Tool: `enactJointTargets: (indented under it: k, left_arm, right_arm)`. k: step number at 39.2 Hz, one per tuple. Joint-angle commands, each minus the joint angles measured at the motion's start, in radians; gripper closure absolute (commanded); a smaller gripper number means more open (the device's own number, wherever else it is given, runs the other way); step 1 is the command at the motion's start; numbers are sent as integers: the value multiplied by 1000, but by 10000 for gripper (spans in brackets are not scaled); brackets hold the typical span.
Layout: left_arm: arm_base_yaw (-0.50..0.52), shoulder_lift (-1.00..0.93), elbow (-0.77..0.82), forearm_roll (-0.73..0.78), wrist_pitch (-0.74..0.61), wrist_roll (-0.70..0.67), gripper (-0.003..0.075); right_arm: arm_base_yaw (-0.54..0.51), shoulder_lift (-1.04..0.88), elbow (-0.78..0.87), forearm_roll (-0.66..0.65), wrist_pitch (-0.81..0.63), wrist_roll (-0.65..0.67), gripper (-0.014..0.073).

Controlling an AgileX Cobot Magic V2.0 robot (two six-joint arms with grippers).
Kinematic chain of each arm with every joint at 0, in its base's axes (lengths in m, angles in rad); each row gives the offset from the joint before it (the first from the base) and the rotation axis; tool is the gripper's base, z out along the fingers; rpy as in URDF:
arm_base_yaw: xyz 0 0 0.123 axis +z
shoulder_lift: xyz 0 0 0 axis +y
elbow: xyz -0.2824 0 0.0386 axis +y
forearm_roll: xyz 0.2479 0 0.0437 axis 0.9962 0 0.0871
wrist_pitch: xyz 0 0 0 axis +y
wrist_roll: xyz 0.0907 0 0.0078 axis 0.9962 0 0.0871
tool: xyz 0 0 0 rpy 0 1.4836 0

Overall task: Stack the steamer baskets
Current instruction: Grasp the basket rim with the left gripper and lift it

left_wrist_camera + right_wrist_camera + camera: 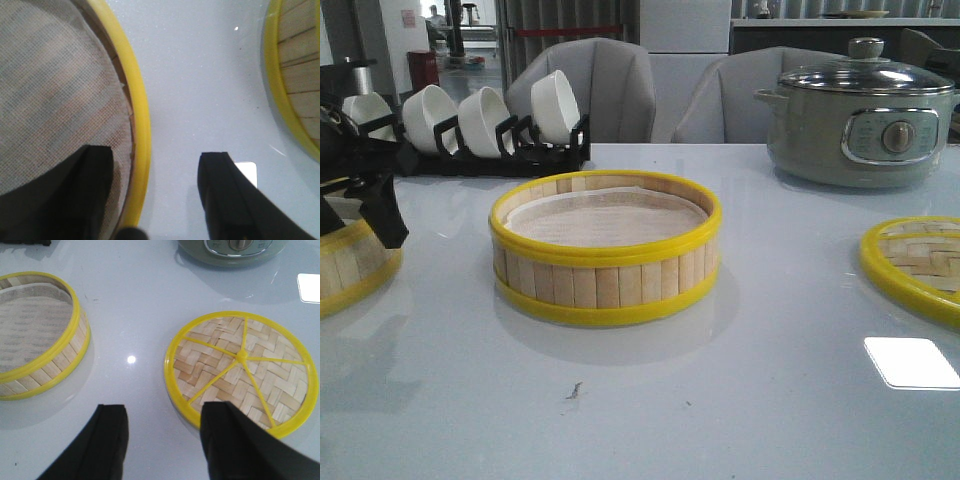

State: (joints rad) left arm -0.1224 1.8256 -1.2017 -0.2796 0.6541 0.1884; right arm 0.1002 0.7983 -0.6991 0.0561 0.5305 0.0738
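Note:
One steamer basket [605, 250] stands mid-table, its white liner showing inside. The other steamer basket [348, 268] is cut off by the left edge of the front view. My left gripper [157, 162] is open and straddles that basket's yellow rim [140, 120]: one finger [95, 190] is over the liner inside, the other [225, 190] is outside above the table. The middle basket's slatted wall [300, 75] shows beyond it in the left wrist view. My right gripper [162, 420] is open and empty above the table, between the middle basket [35, 335] and the lid.
A flat woven-bamboo lid [240, 370] with a yellow rim lies at the right [920, 265]. A grey-green electric pot [860, 120] stands at the back right. A black rack of white bowls [470, 125] is at the back left.

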Motion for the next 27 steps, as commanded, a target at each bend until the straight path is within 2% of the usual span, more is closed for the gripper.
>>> enactJointTargets:
  k: [1, 5, 7, 9, 13, 16, 22, 27]
  left_arm:
    - [-5, -25, -30, -9, -54, 5, 276]
    - [-5, -18, -30, -9, -62, 3, 291]
    - [-5, -18, -30, -9, -65, 3, 329]
    - [-5, -18, -34, -9, -65, 2, 402]
    - [-5, -20, -54, -9, -53, 2, 638]
    - [-5, -25, -80, -9, -38, -7, 614]
    - [-13, -38, -166, -35, 25, -37, 632]
    - [-62, -40, -267, -35, 100, -59, 632]
  right_arm:
    - [1, -3, -38, -4, -71, -4, 147]
    - [1, -3, -38, -4, -72, -4, 147]
    - [1, -3, -38, -4, -72, -4, 148]
    - [1, -3, -38, -4, -72, -4, 147]
    - [1, -3, -38, -4, -73, -4, 147]
    - [1, -3, -38, -4, -73, -4, 147]
    - [1, -3, -38, -4, -73, -4, 147]
    - [1, -3, -38, -4, -74, -4, 147]
